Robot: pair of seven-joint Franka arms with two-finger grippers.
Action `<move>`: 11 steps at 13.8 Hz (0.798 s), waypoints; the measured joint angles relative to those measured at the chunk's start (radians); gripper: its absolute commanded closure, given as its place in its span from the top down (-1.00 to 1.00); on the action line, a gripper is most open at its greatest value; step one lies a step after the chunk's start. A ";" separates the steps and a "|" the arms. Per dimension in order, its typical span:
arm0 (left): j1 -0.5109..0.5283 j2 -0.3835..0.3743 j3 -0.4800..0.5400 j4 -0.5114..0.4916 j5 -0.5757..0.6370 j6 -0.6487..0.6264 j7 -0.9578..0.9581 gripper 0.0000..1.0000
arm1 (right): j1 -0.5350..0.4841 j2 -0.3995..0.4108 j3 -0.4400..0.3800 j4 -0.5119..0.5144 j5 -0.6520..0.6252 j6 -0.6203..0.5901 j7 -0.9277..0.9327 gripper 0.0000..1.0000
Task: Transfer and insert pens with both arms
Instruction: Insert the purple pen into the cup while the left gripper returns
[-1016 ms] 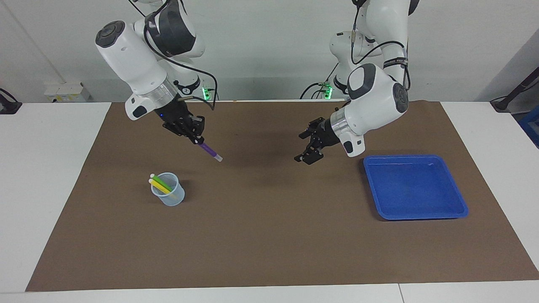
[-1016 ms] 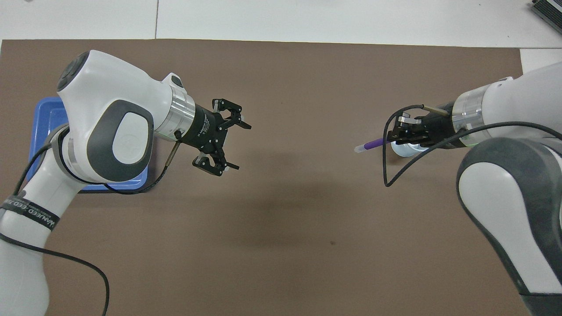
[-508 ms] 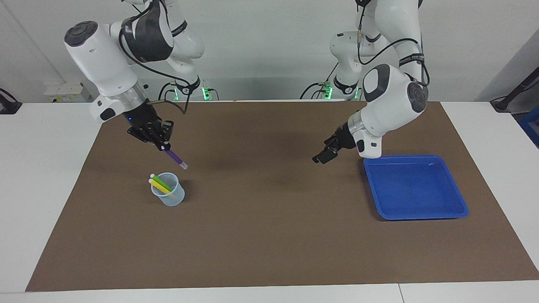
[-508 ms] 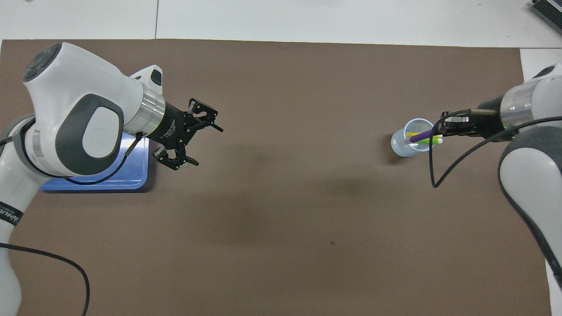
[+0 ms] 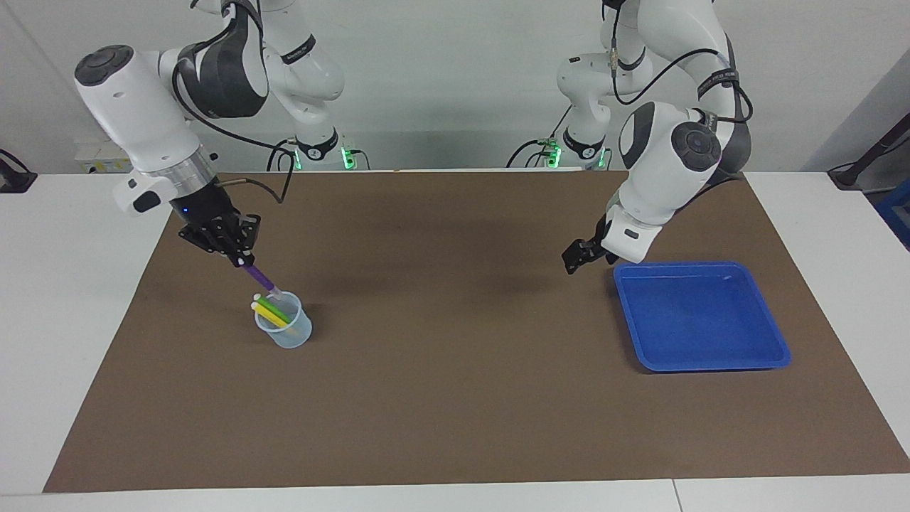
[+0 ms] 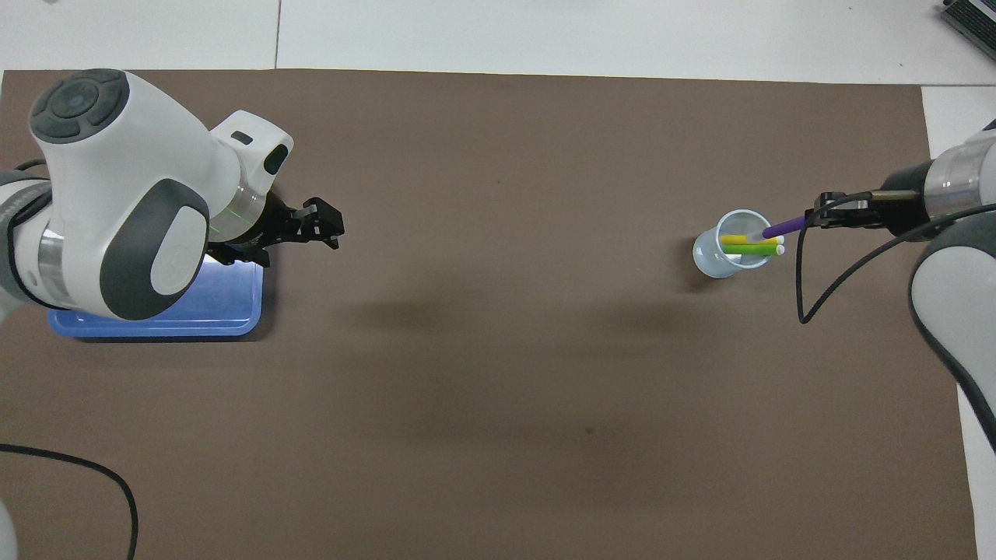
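Insertion is under way: your right gripper (image 5: 238, 257), clenched on the purple pen (image 5: 259, 276), has its tip at the cup (image 5: 284, 331) holding the yellow pen (image 5: 274, 318) and green pen (image 5: 272, 308), so lower, then release, while your left gripper (image 5: 577, 257) waits open beside the blue tray (image 5: 771, 334).

No readable text, numbers or signs anywhere on the table, mat or containers. Only candidate: a black cable strap (image 5: 716, 79) around the left arm's cable in the facing view, carrying pale lettering, letters not legible. A second dark band (image 5: 293, 51) on the right arm's upper link, same view, shows pale marks, also not legible.
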 measured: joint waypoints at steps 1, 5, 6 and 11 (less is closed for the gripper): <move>0.001 -0.003 0.003 0.002 0.035 0.001 0.068 1.00 | -0.008 0.009 0.000 0.000 0.000 0.004 -0.004 -1.00; 0.002 -0.005 0.006 0.020 0.176 0.027 0.274 1.00 | -0.019 0.024 0.000 0.000 0.000 0.005 -0.010 -1.00; 0.005 -0.005 0.009 0.026 0.181 0.036 0.288 1.00 | -0.019 0.024 0.001 0.000 0.000 0.005 -0.010 -1.00; 0.033 -0.030 0.013 0.043 0.182 0.041 0.299 1.00 | -0.019 0.024 0.002 0.000 0.000 0.005 -0.010 -0.57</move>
